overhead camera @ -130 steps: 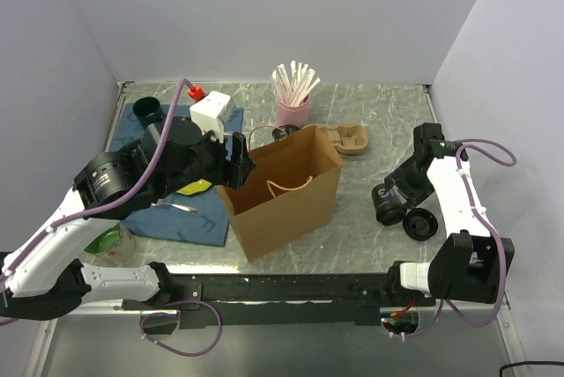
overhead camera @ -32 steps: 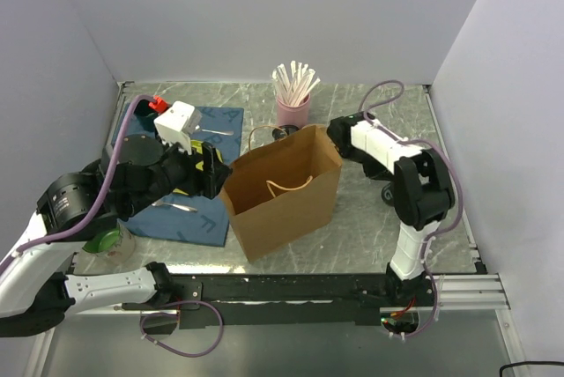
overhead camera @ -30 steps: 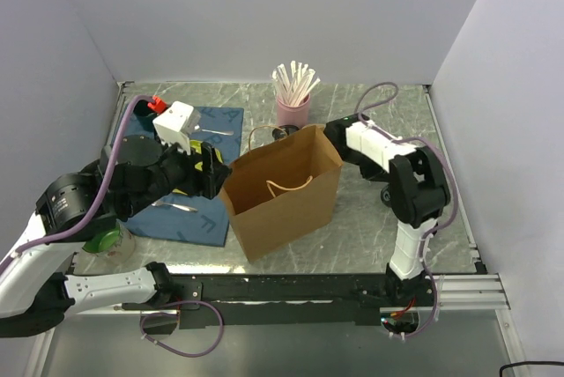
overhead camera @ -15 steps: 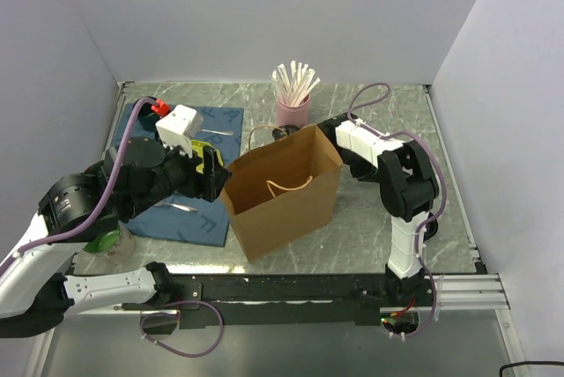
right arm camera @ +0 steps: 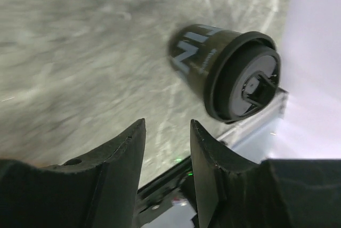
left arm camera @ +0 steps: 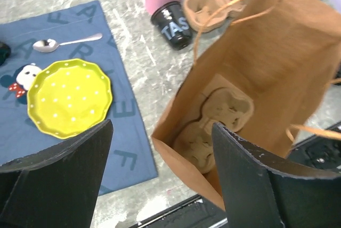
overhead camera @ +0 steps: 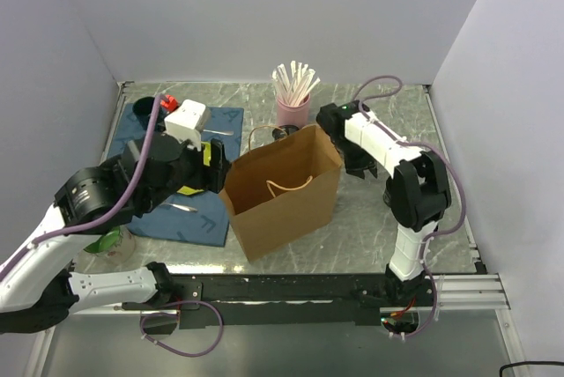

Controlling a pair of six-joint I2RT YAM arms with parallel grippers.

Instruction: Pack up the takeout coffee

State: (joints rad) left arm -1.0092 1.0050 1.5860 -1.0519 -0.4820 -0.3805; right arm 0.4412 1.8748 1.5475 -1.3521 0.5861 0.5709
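The brown paper bag (overhead camera: 282, 194) stands open mid-table, and a cardboard cup carrier (left arm camera: 213, 124) lies on its bottom. My left gripper (left arm camera: 160, 185) hovers open just left of the bag's mouth (overhead camera: 216, 168), holding nothing. A black lidded coffee cup (left arm camera: 173, 23) lies on its side behind the bag, beside a second carrier (left arm camera: 218, 1). Another black lidded cup (right arm camera: 224, 71) lies on its side near the table's edge, ahead and to the right of my right gripper (right arm camera: 165, 156). That gripper is open and empty, just right of the bag (overhead camera: 355, 163).
A pink cup of stirrers (overhead camera: 293, 106) stands behind the bag. A blue placemat (left arm camera: 80, 143) on the left carries a yellow plate (left arm camera: 69, 97) and a spoon (left arm camera: 64, 42). A jar with something green (overhead camera: 106, 241) sits front left. White walls close in the table.
My right gripper has closed partway and its arm has moved in toward the bag. My left arm has shifted slightly to the left.
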